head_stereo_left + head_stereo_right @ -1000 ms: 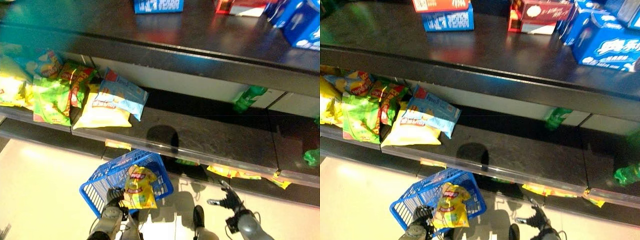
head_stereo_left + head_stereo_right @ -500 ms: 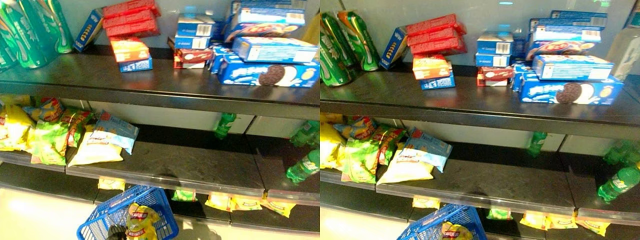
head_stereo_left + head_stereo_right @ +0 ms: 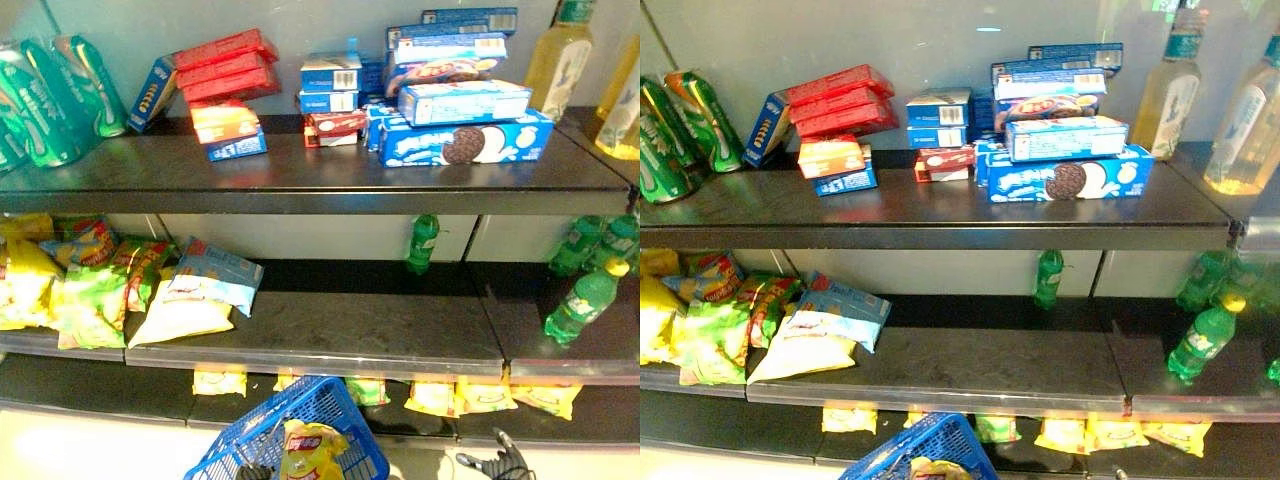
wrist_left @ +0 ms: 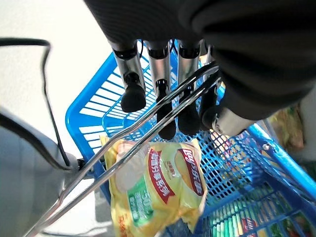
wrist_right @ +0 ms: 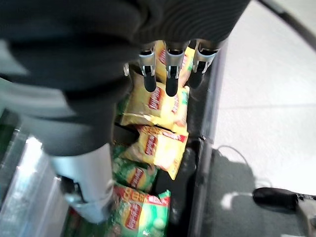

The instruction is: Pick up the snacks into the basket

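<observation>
One yellow snack bag [image 4: 158, 190] with red label lies in blue basket [image 4: 89, 111].

Blue basket [image 3: 320, 420]: lower part cut off by frame edge. Yellow snack bag [image 3: 310, 455] inside: bottom cropped. Right hand [image 3: 497, 464]: mostly out of frame, finger posture indeterminate there.

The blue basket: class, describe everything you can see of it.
The blue basket is plastic lattice with slotted walls and thin metal wire handles. It hangs tilted below the shelves, carried by the left hand, whose fingers curl round the handles. One yellow snack bag lies inside it, with a red and green label.
</observation>
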